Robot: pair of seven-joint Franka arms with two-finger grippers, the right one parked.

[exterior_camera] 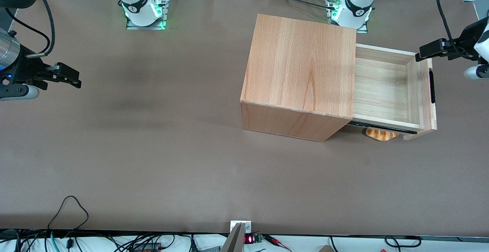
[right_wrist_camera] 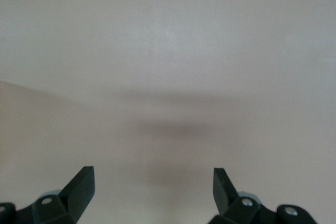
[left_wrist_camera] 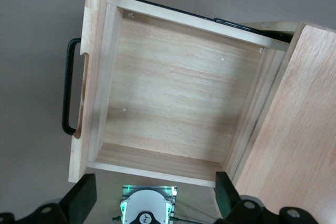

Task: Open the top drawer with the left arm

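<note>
The top drawer [exterior_camera: 382, 87] stands pulled far out of the wooden casing [exterior_camera: 301, 64], toward the working arm's end of the table. Its pale plank floor [left_wrist_camera: 173, 98] is bare. A black bar handle [exterior_camera: 431, 86] [left_wrist_camera: 66, 93] runs along the flat front panel. The left arm's black gripper [exterior_camera: 422, 56] [left_wrist_camera: 154, 183] hovers above the drawer's corner farther from the front camera, near the front panel. It is open, holds nothing and is apart from the handle.
An orange, bread-like object [exterior_camera: 382, 134] lies on the table under the drawer's nearer edge. The working arm's base [exterior_camera: 353, 7] [left_wrist_camera: 147, 208] stands close to the casing, farther from the front camera. Cables [exterior_camera: 68, 213] trail along the table's near edge.
</note>
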